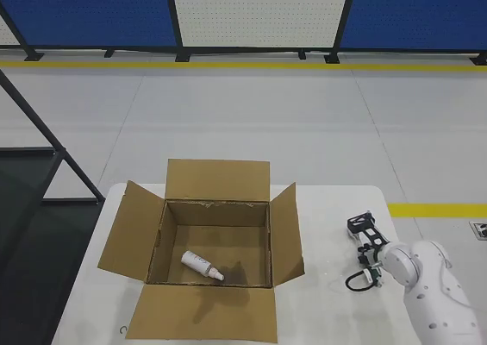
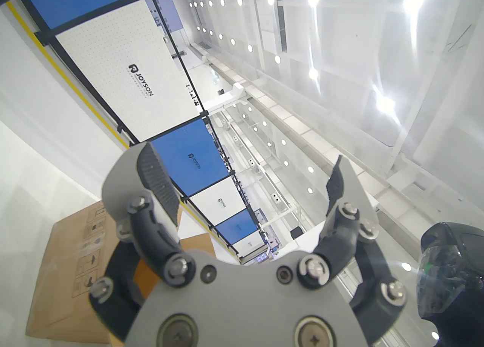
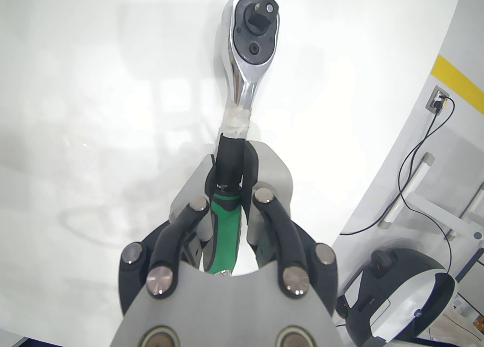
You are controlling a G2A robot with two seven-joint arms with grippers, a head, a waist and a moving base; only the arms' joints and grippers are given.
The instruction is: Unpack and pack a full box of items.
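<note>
One ratchet wrench (image 3: pixel 241 98) juts head-first straight beyond right gripper (image 3: pixel 232 168).

Blue and white perforated partition panels (image 1: pixel 88 21), a yellow floor line (image 1: pixel 226 64) and a high white lamp-dotted ceiling (image 2: pixel 340 42) mark this as an industrial test hall.

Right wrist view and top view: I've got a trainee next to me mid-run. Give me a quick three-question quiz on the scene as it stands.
1. What does the right gripper hold?
2. True or false: the left gripper is shut.
3. The white bottle lies: A) inside the cardboard box, B) in a gripper, C) outside the box.

Key: 1) the ratchet wrench; 2) false, it is open and holds nothing; 3) A.
</note>
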